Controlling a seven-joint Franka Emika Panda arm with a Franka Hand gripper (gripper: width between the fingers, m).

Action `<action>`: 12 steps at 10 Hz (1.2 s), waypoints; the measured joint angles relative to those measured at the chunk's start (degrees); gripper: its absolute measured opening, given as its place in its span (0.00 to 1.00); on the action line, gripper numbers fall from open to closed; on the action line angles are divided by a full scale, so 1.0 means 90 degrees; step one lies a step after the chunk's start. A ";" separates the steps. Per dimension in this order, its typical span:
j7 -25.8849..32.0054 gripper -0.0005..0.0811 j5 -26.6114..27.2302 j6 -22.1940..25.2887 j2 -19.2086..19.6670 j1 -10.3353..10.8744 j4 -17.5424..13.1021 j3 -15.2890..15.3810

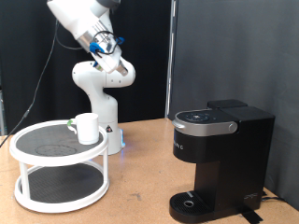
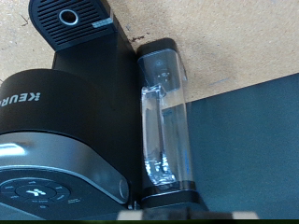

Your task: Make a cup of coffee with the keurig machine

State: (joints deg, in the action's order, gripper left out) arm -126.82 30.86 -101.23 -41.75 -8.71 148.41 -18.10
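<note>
The keurig machine [image 1: 222, 154] stands at the exterior view's right, black and boxy, with its lid down and nothing on its round drip base [image 1: 192, 202]. The white cup [image 1: 87, 128] sits on the top shelf of a round white rack [image 1: 37, 140] at the exterior view's left. My gripper [image 1: 114, 58] hangs high at the top, above the cup and rack and well apart from the machine. In the wrist view I look down on the keurig machine [image 2: 65, 121] and its clear water tank [image 2: 166, 121]; my fingertips show at the bottom edge there.
The cup on the rack has a green handle. The robot's white base [image 1: 98, 93] stands behind the rack. A dark curtain backs the wooden table [image 1: 140, 187].
</note>
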 joint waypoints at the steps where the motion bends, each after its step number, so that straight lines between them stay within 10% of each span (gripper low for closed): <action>1: 0.0157 0.01 -0.0096 0.0134 -0.0116 -0.0092 0.0025 -0.0176; 8: 0.0830 0.01 -0.1044 0.1170 -0.0580 -0.0682 -0.0322 -0.1320; 12: 0.0906 0.01 -0.1080 0.1197 -0.0586 -0.0733 -0.0322 -0.1386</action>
State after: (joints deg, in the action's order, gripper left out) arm -118.66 21.15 -90.46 -47.03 -15.30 145.52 -30.57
